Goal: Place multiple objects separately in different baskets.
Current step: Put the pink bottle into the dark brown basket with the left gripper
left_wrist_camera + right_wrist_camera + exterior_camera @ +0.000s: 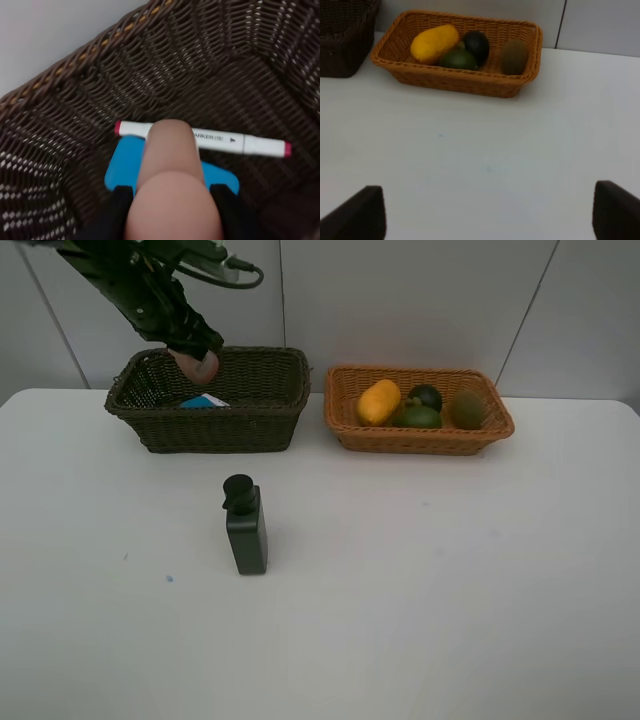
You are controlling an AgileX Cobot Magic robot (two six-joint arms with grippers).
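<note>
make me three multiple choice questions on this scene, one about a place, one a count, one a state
1. Where does the black pump bottle stand?
A. in the dark basket
B. on the table, in front of the baskets
C. in the orange basket

2. How many fruits lie in the orange basket?
A. two
B. four
C. six

3. How is the left gripper?
A. shut on the pink bottle
B. open and empty
C. shut on the marker

Answers:
1 B, it stands alone on the white table.
2 B, mango, mangosteen, lime, kiwi.
3 A, the bottle sits between its jaws over the dark basket, marker lying below.
</note>
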